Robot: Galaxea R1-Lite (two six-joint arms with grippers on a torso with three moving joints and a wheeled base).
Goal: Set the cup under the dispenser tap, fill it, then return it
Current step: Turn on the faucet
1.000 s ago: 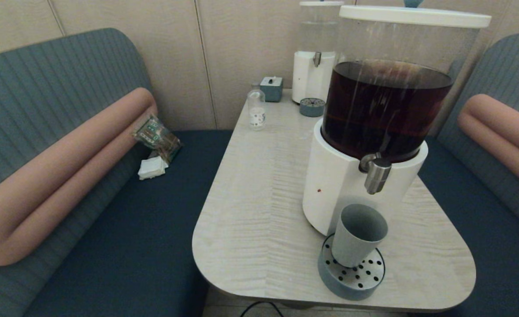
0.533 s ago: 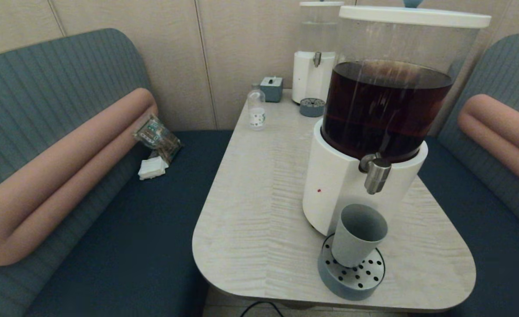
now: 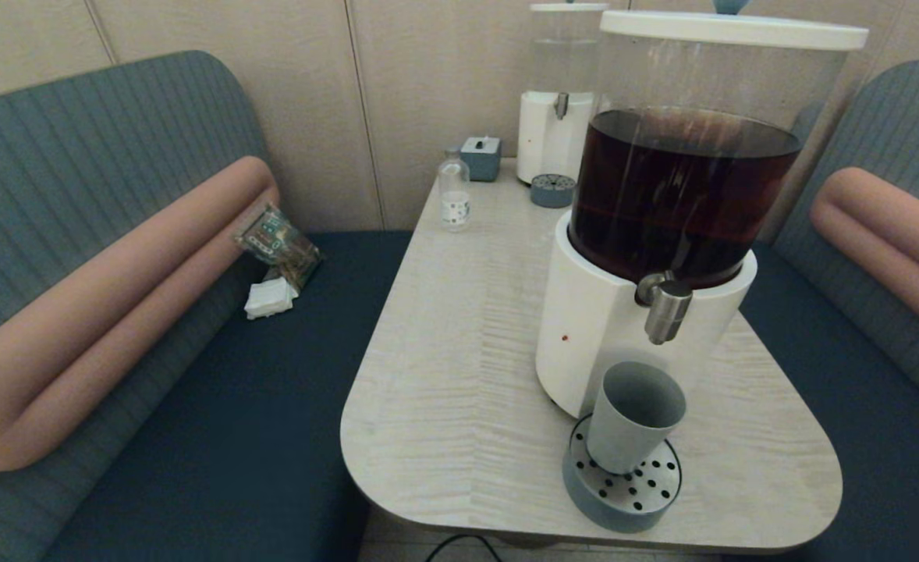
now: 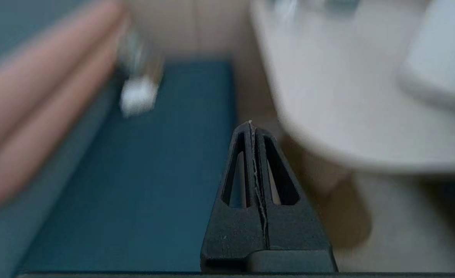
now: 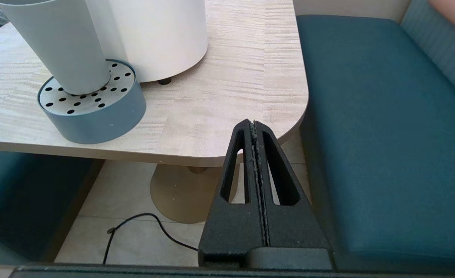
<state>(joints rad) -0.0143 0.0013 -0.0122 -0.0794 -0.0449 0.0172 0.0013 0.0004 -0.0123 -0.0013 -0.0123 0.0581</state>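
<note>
The cup (image 3: 634,416) stands upright on the perforated drip tray (image 3: 622,490) at the foot of the big white-based dispenser (image 3: 596,328), mouth roughly below the dispenser tap (image 3: 666,306), and looks empty from the head view; no liquid visible inside. So placement looks done and the step in hand is probably the fill. To do it well: reach the tap from the open right side of the surface (image 3: 459,375), keep clear of the cup wall so it isn't nudged off the tray, check the spout really sits over the mouth and not its near rim, work the tap gently, stop well short of the brim since the cup must be carried back. Tall narrow cup on a raised tray will likely tip easily. Right gripper (image 5: 253,124) is low and off the near right corner of the surface, fingers pressed fully together, holding nothing, pointing toward the table edge with the tray and cup ahead on the side. Left gripper (image 4: 250,124) is also closed and empty, on the move beside the near left edge of the surface, above the blue bench seat (image 4: 142,185). Neither arm shows in the head view.
</note>
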